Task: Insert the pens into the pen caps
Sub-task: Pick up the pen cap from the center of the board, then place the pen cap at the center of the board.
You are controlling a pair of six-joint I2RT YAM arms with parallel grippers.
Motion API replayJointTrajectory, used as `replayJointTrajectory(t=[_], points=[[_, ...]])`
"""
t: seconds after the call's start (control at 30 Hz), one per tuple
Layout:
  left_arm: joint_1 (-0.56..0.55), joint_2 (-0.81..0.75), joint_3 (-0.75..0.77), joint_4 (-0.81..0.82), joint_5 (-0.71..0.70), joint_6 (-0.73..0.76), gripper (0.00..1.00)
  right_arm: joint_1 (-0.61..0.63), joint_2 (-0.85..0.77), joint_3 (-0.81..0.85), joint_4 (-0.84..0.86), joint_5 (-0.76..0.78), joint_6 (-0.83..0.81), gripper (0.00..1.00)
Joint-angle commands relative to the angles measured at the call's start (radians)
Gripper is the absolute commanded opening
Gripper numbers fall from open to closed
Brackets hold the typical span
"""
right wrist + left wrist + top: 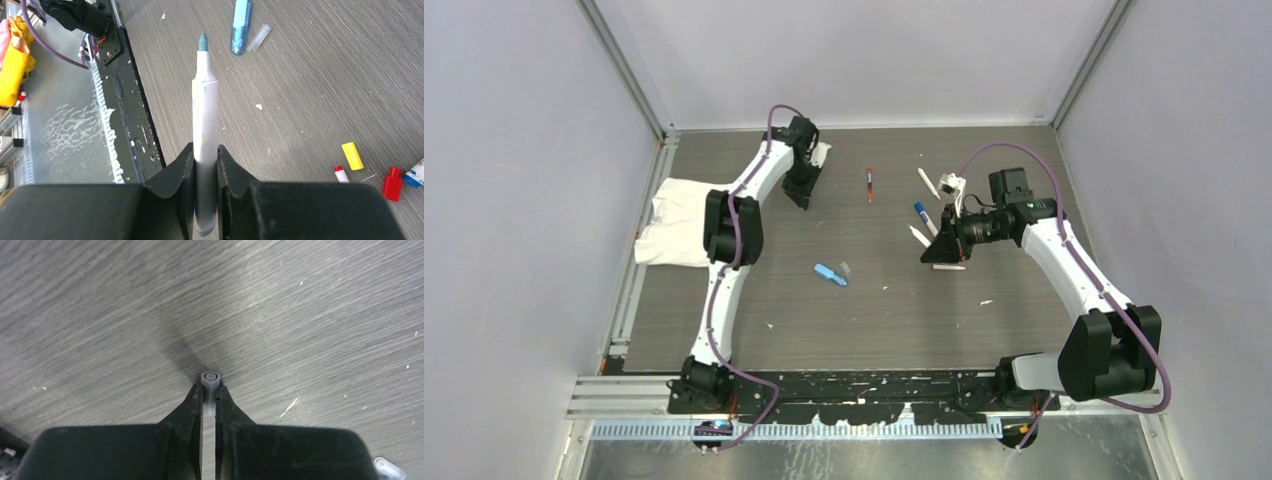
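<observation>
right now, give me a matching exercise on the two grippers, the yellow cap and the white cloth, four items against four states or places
Column one
1. left gripper
2. right gripper
3. yellow cap
4. white cloth

Column two
a. lying loose near a red cap
b. shut on a grey pen cap
c. at the left edge of the table
d. shut on a white pen, tip pointing away from the fingers

Pairs: 1-b, 2-d, 3-a, 4-c
</observation>
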Motion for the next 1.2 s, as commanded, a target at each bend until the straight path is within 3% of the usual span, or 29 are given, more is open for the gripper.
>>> replayJointTrajectory(t=[0.0,0.1,0.37,0.57,0.73,1.0,1.17], points=[[-0.004,-0.077,-0.083,0.01,-0.032,-0.061,0.01,-0.005,-0.009,0.042,-0.006,-0.048,-0.015,0.01],[-0.007,-0.196,-0.172,0.081,-0.012,-0.134,0.01,-0.005,-0.018,0.03,-0.004,-0.09,-0.028,0.01],[-0.018,-0.597,-0.598,0.322,0.03,-0.45,0.01,-0.021,-0.049,0.006,-0.017,-0.121,-0.088,0.01],[-0.071,-0.921,-1.002,0.606,0.066,-0.801,0.01,-0.021,-0.062,-0.002,-0.067,-0.156,-0.177,0.01],[-0.085,-1.164,-1.279,0.846,0.185,-1.091,0.01,-0.022,-0.063,-0.002,-0.114,-0.181,-0.25,0.01],[-0.11,-1.343,-1.623,1.357,0.303,-1.572,0.01,0.022,-0.066,-0.046,-0.07,-0.256,-0.225,0.01],[-0.171,-1.359,-1.687,1.538,0.262,-1.706,0.01,0.091,-0.06,-0.059,0.033,-0.196,-0.094,0.01]])
